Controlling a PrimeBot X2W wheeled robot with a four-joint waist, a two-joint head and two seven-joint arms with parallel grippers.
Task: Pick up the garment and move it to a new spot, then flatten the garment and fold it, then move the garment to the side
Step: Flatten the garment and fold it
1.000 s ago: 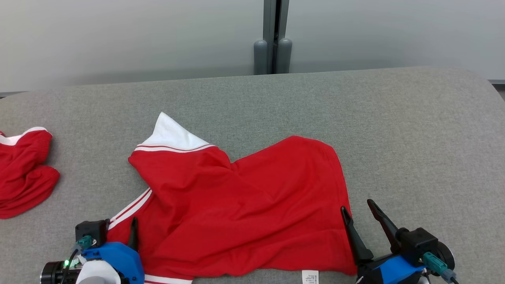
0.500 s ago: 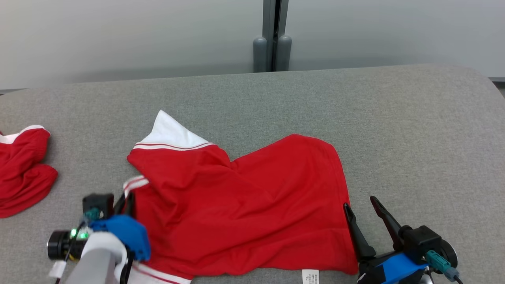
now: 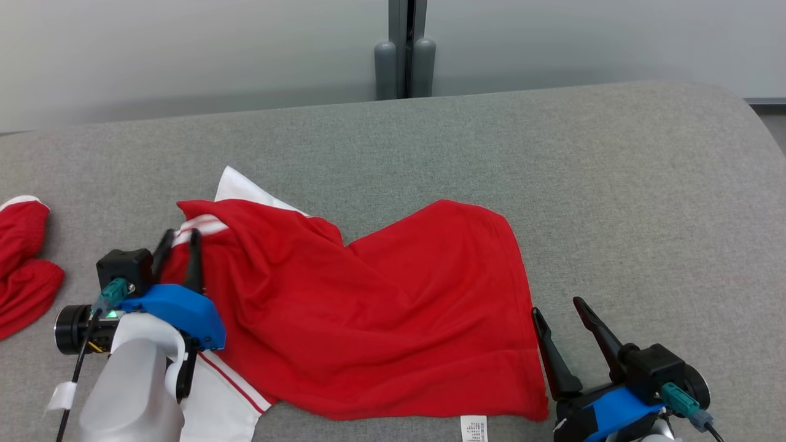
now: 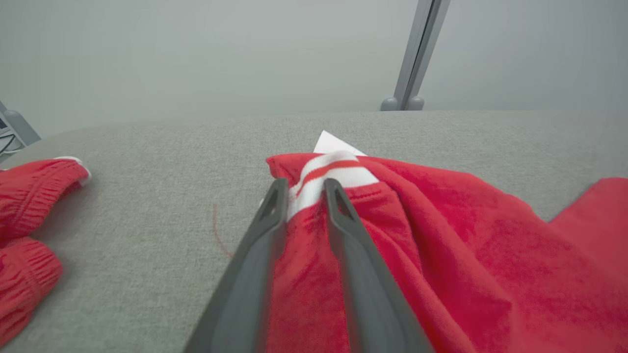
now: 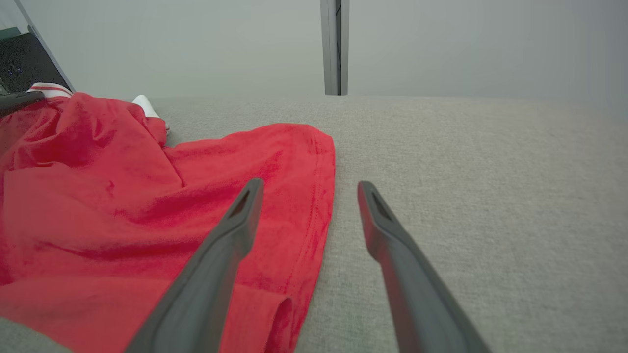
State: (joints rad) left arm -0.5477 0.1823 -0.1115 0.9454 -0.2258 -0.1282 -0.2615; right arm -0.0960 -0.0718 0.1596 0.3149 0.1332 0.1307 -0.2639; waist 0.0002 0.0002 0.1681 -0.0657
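Observation:
The garment (image 3: pixel 381 307) is a red shirt with white, red-striped sleeve trim, lying crumpled on the grey padded surface (image 3: pixel 614 184). My left gripper (image 3: pixel 179 236) is half open and letting go of its striped sleeve cuff, and the sleeve is folded over the shirt's left part. In the left wrist view the cuff (image 4: pixel 328 174) lies between the parting fingers of the left gripper (image 4: pixel 305 184). My right gripper (image 3: pixel 557 306) stands open at the shirt's lower right hem. In the right wrist view one finger of the right gripper (image 5: pixel 310 185) lies over the red garment (image 5: pixel 122 196), the other over bare surface.
A second red piece of clothing (image 3: pixel 21 270) lies bunched at the far left edge, also seen as the red bundle (image 4: pixel 29 206). Two grey posts (image 3: pixel 402 58) stand behind the surface's far edge. A white label (image 3: pixel 473 428) pokes out at the shirt's near hem.
My left gripper closed on the striped sleeve cuff and carried it away from me, folding the sleeve over the shirt. The camera shifted a little. The right gripper stayed open in place.

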